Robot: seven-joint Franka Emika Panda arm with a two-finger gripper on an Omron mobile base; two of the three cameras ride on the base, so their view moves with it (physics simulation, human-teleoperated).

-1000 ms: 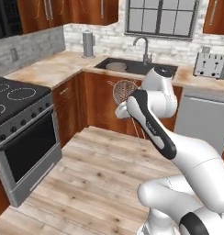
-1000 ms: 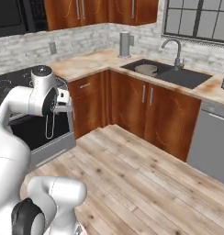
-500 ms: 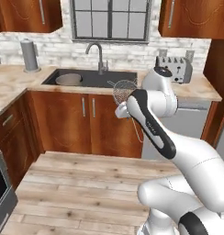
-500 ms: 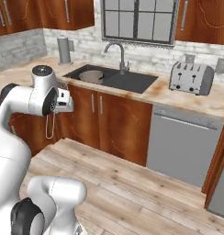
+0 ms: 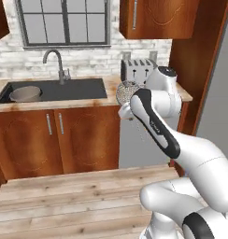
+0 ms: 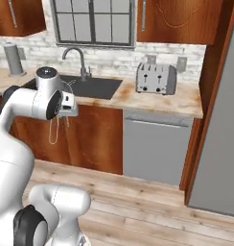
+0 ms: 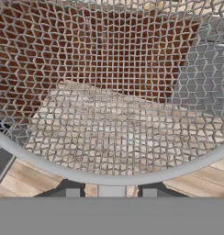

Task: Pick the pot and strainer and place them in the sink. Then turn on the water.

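Note:
My gripper (image 5: 125, 110) is shut on the strainer (image 5: 129, 92), a silver wire-mesh bowl held up in front of the counter edge. From the right base view the gripper (image 6: 67, 103) carries the strainer (image 6: 69, 89) with its thin wire handle hanging below. In the hand view the strainer (image 7: 109, 92) mesh spreads across the picture, its rim just above the gripper (image 7: 111, 189). The grey pot (image 5: 25, 93) sits inside the dark sink (image 5: 74, 88), at its left end. The curved grey tap (image 5: 53, 59) stands behind the basin. The water is out of view.
A silver toaster (image 5: 137, 70) stands on the counter right of the sink, a grey canister (image 6: 13, 58) at the far left. Wooden cabinets and a grey dishwasher (image 6: 155, 149) run below the counter. A tall grey panel (image 6: 219, 125) closes off the right side.
The whole scene has slid left in both base views as the base moved; stove and corner counter are mostly gone, sink and toaster are nearer. The arm holds the strainer as before.

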